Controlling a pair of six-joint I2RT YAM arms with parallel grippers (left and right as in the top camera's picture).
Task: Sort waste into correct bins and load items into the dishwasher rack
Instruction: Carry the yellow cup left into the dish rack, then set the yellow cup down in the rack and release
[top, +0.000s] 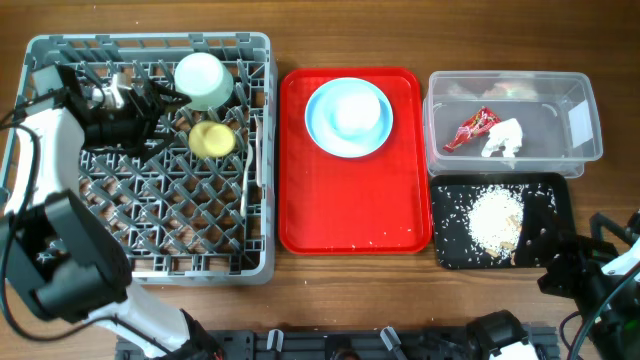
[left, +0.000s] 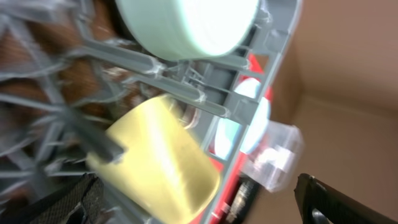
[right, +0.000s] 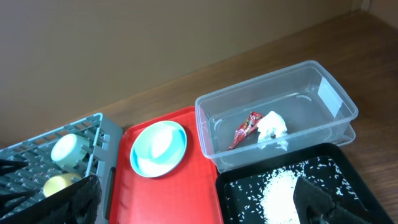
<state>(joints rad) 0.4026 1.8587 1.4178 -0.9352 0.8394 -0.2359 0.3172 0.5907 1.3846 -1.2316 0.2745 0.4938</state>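
The grey dishwasher rack (top: 60, 250) fills the left side. In it sit a pale green bowl (top: 203, 80) and a small yellow cup (top: 212, 140) on its side. My left gripper (top: 158, 103) is open and empty inside the rack, just left of both. In the left wrist view the cup (left: 155, 155) lies just ahead of the open jaws (left: 199, 211), below the bowl (left: 186, 25). The light blue plate (top: 348, 117) sits on the red tray. The red wrapper (top: 470, 130) and white tissue (top: 503, 140) lie in the clear tub (top: 585, 110). Rice (top: 497, 222) lies in the black tray (top: 450, 250). My right gripper (top: 578, 252) is open and empty.
The red serving tray (top: 350, 215) lies between the rack and the bins. A thin white piece (top: 250, 175) stands along the rack's right side. The right wrist view shows the plate (right: 158, 148), tub (right: 329, 93), rice (right: 280, 193) and open jaws (right: 196, 211).
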